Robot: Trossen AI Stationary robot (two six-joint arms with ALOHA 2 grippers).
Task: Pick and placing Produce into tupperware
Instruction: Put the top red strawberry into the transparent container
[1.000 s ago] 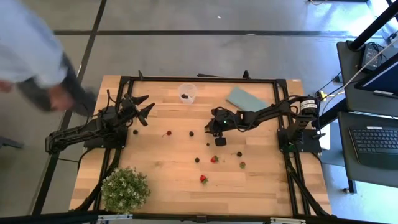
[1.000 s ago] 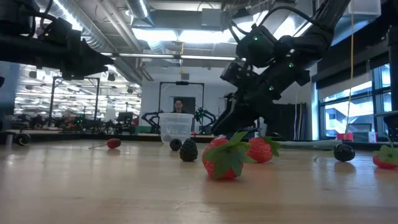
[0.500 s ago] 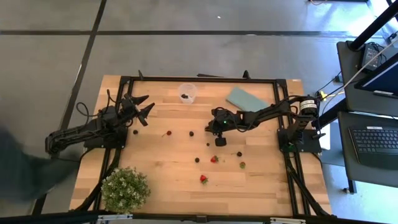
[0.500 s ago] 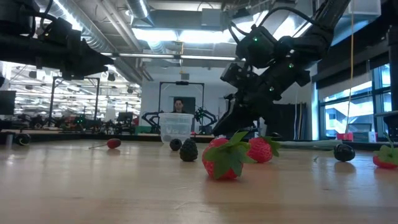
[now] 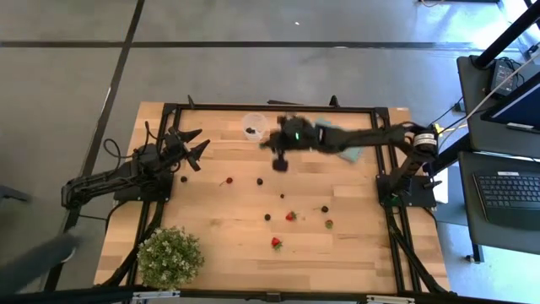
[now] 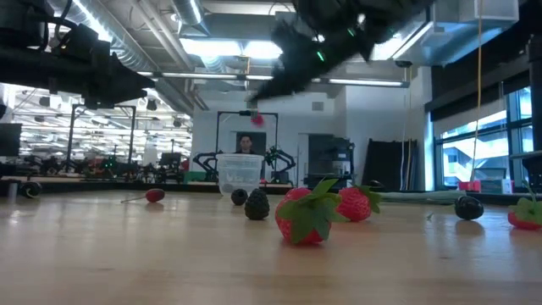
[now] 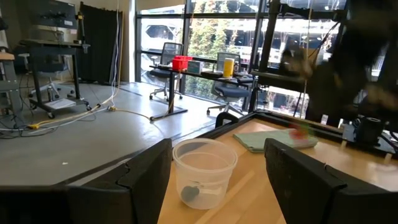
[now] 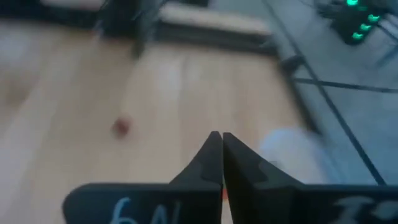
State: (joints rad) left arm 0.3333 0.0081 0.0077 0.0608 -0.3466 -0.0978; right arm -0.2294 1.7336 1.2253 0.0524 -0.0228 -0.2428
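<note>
My right gripper has its fingers pressed together, pinching a tiny red berry. It hangs near the small round clear plastic cup. I should go slowly, stop right over the cup, then drop. My left gripper waits, fingers spread.

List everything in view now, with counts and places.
tupperware: 1, clear, table's far edge, dark piece inside
produce: about nine loose, red/dark/green, mid-table
red berry: 1, in right gripper, raised
teal flat piece: 1, far right, partly under arm
potted plant: 1, green, near-left corner
laptop: 1, dark, right of table
person: 1, background
left gripper: open, waiting left
right gripper: shut, near tupperware
</note>
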